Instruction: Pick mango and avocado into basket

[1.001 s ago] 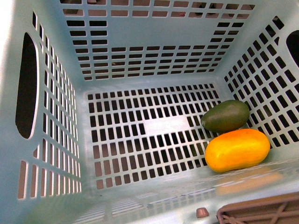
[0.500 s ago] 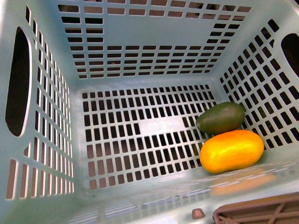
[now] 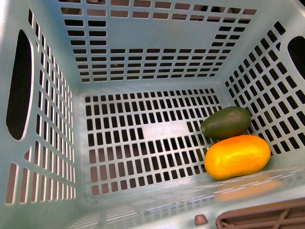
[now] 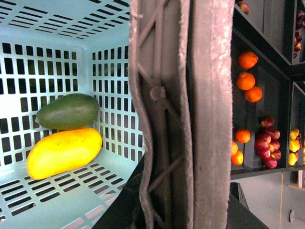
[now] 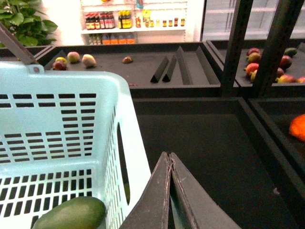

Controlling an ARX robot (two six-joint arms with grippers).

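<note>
Front view looks down into the basket (image 3: 47, 143), which fills the whole frame. The avocado (image 3: 226, 122) lies on the slotted floor at mid-right, close to the right wall. The mango (image 3: 237, 156) lies just below it in the frame, touching it, near the lower right corner of the floor. Rest of the floor is bare slots w/ a solid patch in the middle. A bit of the brown handle (image 3: 262, 220) shows along the bottom right edge.

Left wrist view: avocado (image 4: 67, 111) & mango (image 4: 64, 152) sit side by side at left, mango lower in the frame. The handle (image 4: 171, 114) runs top to bottom thru the centre, very close to the lens. Left end effector itself isn't clearly seen; can't tell if it's spread or closed. Oranges (image 4: 246, 80) and red fruit (image 4: 267, 143) sit on dark shelves at right.

Right wrist view: right end effector (image 5: 170, 191) at bottom centre, fingers pressed together, pinching nothing, outside the basket over a dark bin (image 5: 200, 143). Basket wall at left, avocado (image 5: 71, 213) at lower left. Bottles (image 5: 119, 20) on a white shelf at top.
</note>
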